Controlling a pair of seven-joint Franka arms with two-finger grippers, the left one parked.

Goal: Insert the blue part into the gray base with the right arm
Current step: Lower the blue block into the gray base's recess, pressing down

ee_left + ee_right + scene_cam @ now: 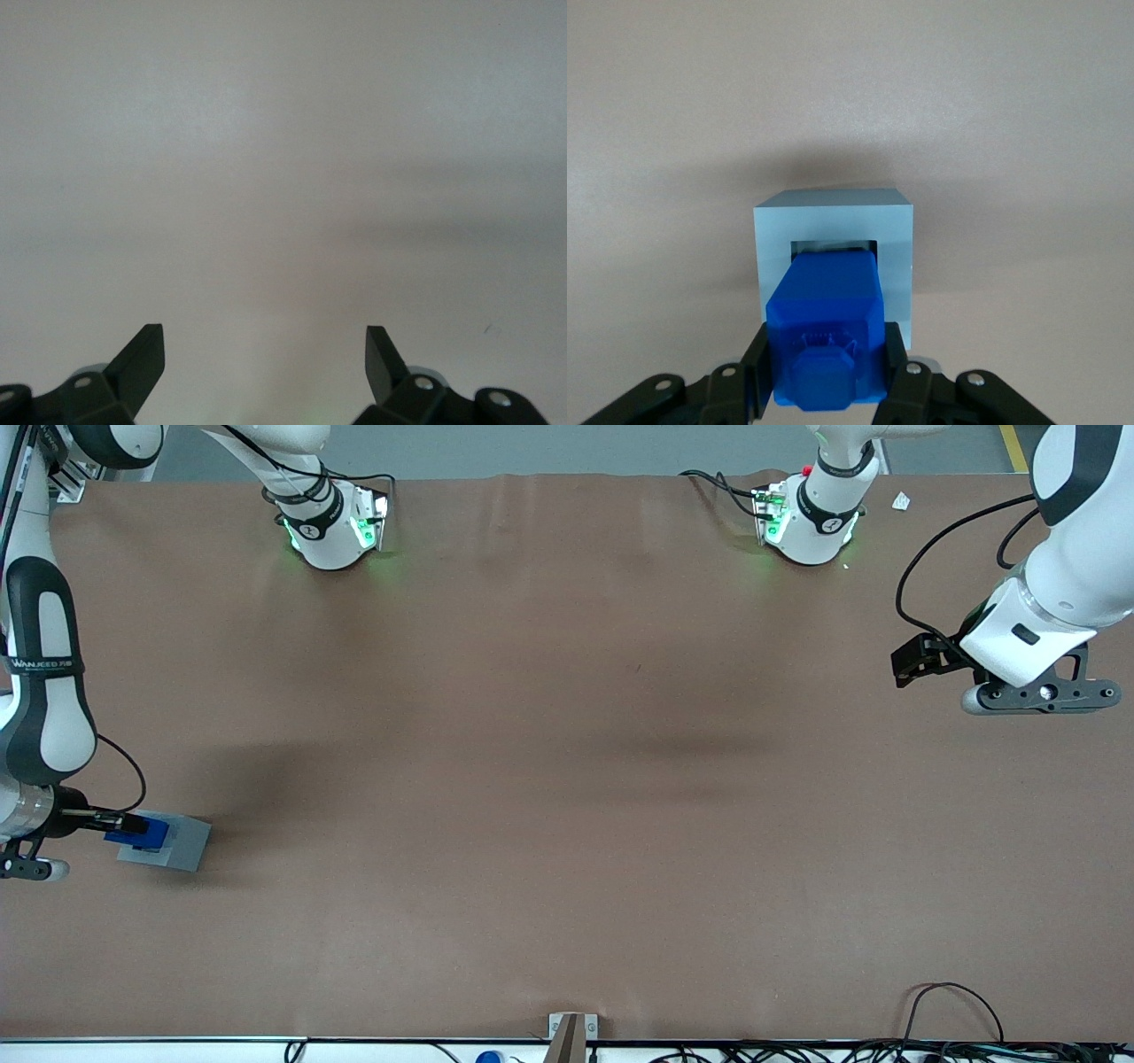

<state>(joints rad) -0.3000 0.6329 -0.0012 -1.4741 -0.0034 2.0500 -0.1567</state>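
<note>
Gripping blue part (826,332), pincer (828,376) over gray base (833,226) recess.

Robotics laboratory bench. A wide table (567,779) under a plain brown cover carries two white robot arm bases (332,522) bolted at its edge, each lit by green status lights. Loose black cables (952,1014) trail along the table edge nearest the front camera. At the working arm's end, the right arm (40,691) holds its gripper (124,825) over a small gray base (168,843), clamping a blue part (826,332).
</note>
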